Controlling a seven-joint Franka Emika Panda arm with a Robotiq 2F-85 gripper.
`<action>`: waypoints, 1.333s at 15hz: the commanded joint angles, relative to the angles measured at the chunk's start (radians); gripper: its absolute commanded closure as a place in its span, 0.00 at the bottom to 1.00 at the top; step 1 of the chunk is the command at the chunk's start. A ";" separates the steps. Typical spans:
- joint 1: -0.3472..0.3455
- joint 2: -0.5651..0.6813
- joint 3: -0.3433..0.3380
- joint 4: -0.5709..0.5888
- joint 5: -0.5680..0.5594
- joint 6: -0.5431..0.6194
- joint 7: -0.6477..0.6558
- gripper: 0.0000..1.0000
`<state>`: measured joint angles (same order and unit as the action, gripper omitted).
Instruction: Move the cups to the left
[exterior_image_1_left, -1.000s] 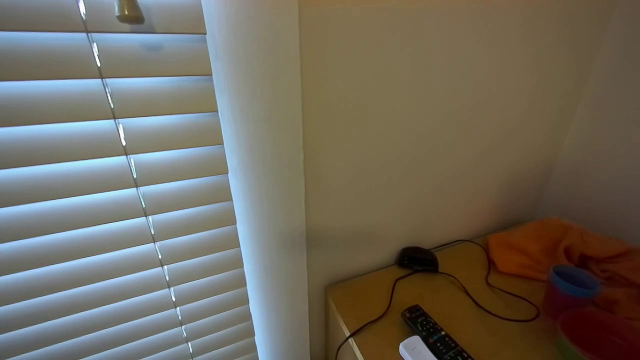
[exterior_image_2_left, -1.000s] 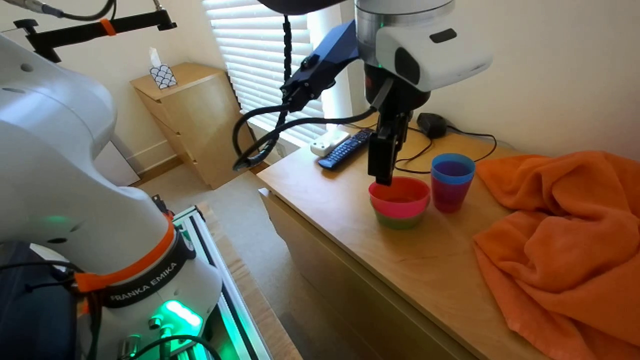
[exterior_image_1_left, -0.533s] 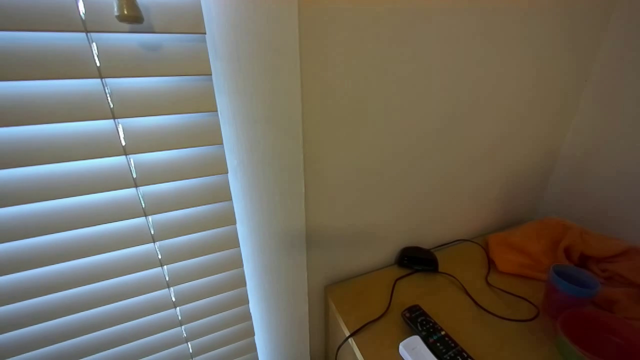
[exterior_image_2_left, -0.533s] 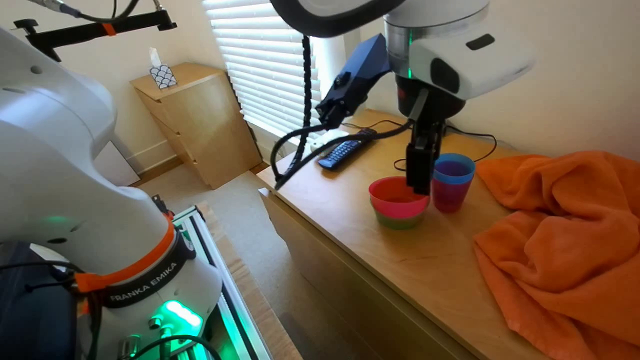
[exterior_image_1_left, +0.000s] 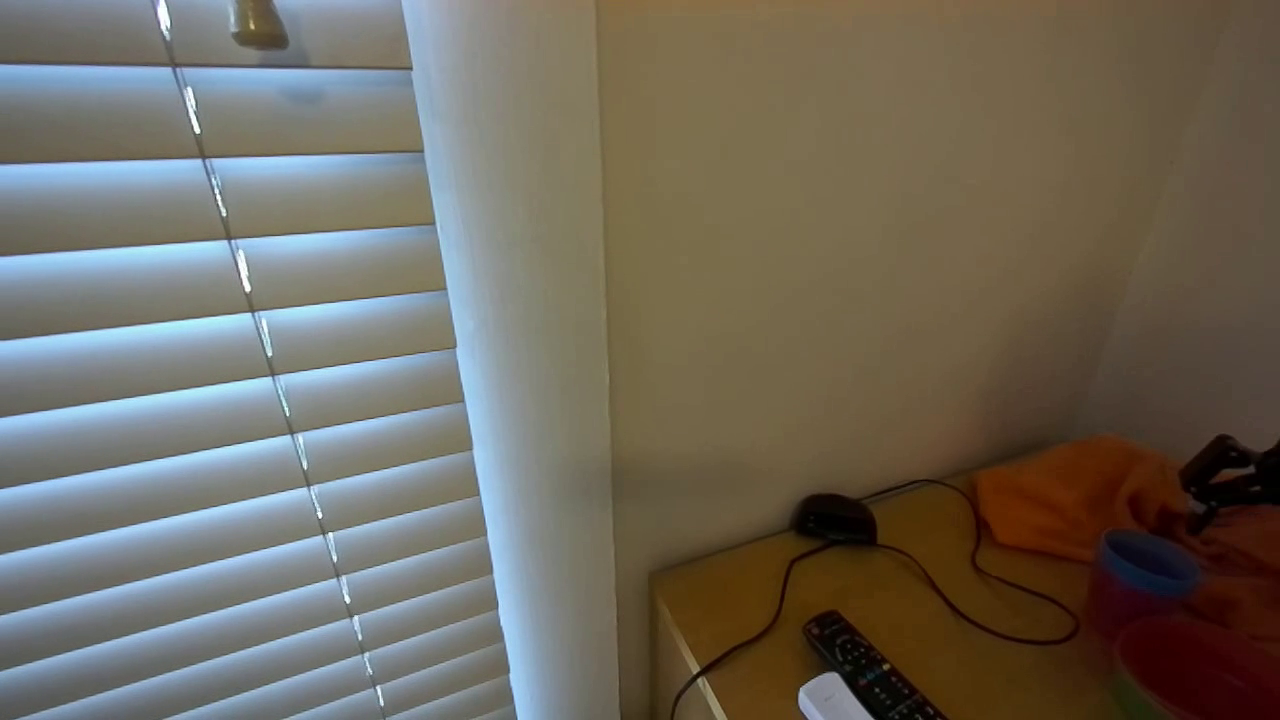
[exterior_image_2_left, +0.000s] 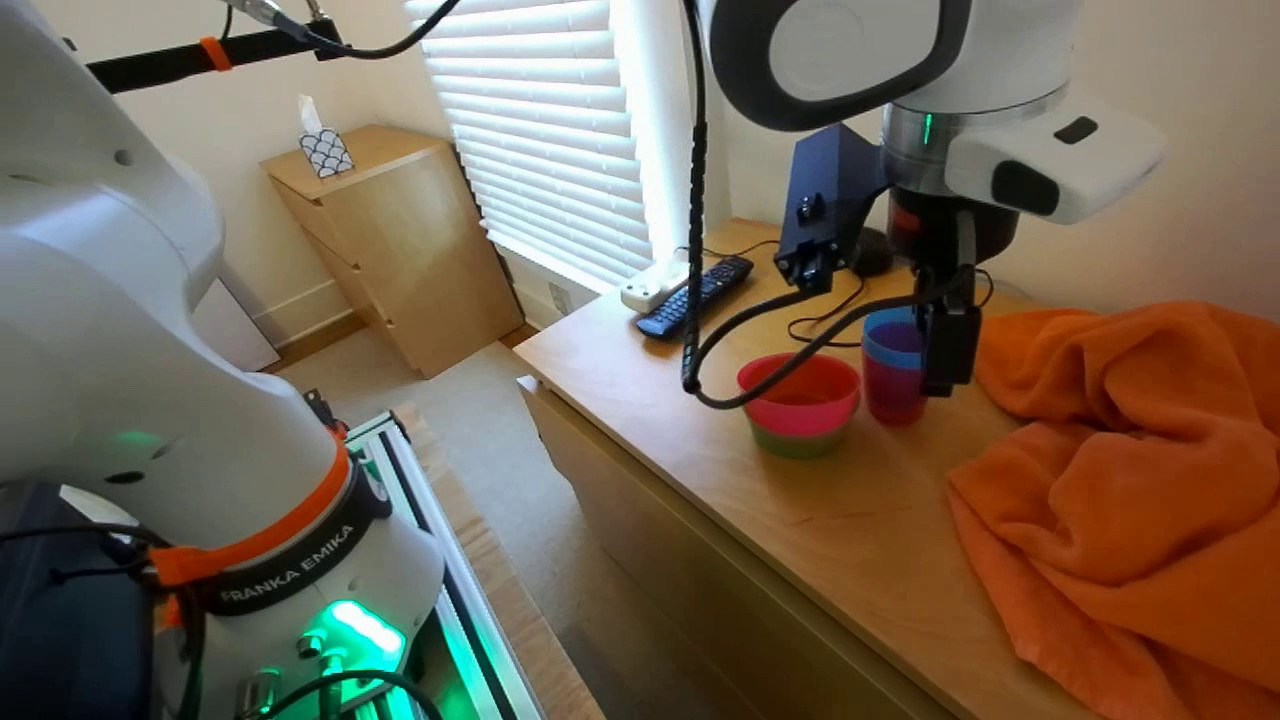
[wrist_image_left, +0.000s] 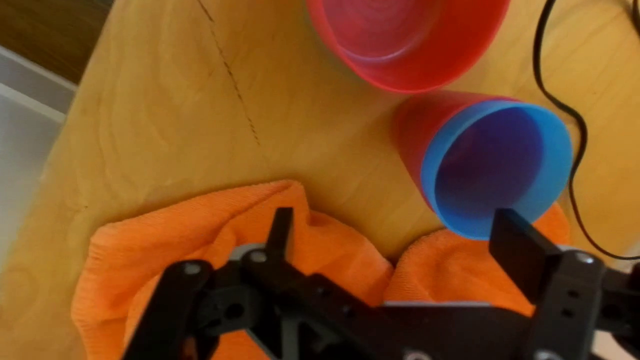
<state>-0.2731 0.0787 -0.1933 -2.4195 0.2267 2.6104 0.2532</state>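
One cup stack (wrist_image_left: 492, 162) is standing at wrist-view two o'clock from the spread, empty gripper (wrist_image_left: 392, 225); pre-grasp positioning is seemingly in hand, next needing centring there.

The cups (wrist_image_left: 490, 165) look like smooth plastic with a soft sheen; the red bowl (wrist_image_left: 425, 37) is glossier plastic. The towel (exterior_image_2_left: 1150, 480) is matt, finely ribbed cloth. The worktop (wrist_image_left: 165, 140) shows smooth wood grain. The gripper (wrist_image_left: 393, 219) is matt with shiny pins (wrist_image_left: 584, 257); the tissue (exterior_image_2_left: 311, 115) is paper.
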 joint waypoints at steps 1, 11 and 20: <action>0.022 0.076 0.016 0.063 0.111 0.010 -0.085 0.00; 0.000 0.053 0.030 -0.035 0.362 0.038 -0.170 0.00; -0.007 0.143 0.062 0.035 0.493 0.119 -0.309 0.80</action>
<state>-0.2729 0.1868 -0.1428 -2.4170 0.6881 2.7024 -0.0123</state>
